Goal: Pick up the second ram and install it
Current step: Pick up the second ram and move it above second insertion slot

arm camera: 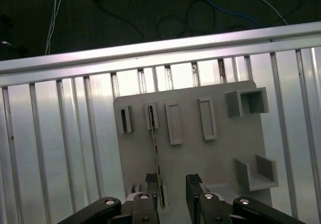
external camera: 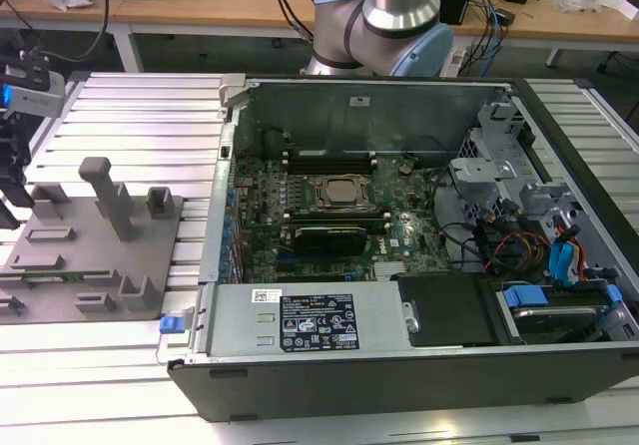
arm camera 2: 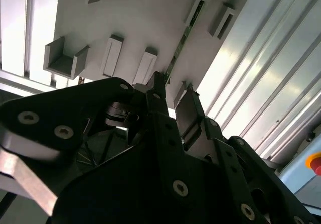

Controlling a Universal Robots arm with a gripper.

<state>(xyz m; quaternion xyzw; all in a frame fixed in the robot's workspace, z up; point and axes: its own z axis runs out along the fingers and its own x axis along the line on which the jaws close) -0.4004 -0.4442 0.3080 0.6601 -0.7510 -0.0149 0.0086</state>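
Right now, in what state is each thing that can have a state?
second ram: standing on edge in the gray holder plate, not gripped.
claw: open, poised at one end of the ram.
computer case: lying on its side, cover off, motherboard exposed.

I work over a table (external camera: 130,116) of ribbed silver metal, its long grooves lying side by side. Two things rest directly on it. Towards the exterior view's left lies a flat grey plate (external camera: 60,255) that carries raised blocks, slotted holders and one tall post. Just beside it, to the exterior view's right, an open black computer case (external camera: 399,390) lies on its side. In the first wrist view, a thin green memory stick (arm camera: 155,153) stands on edge in the plate's holders.
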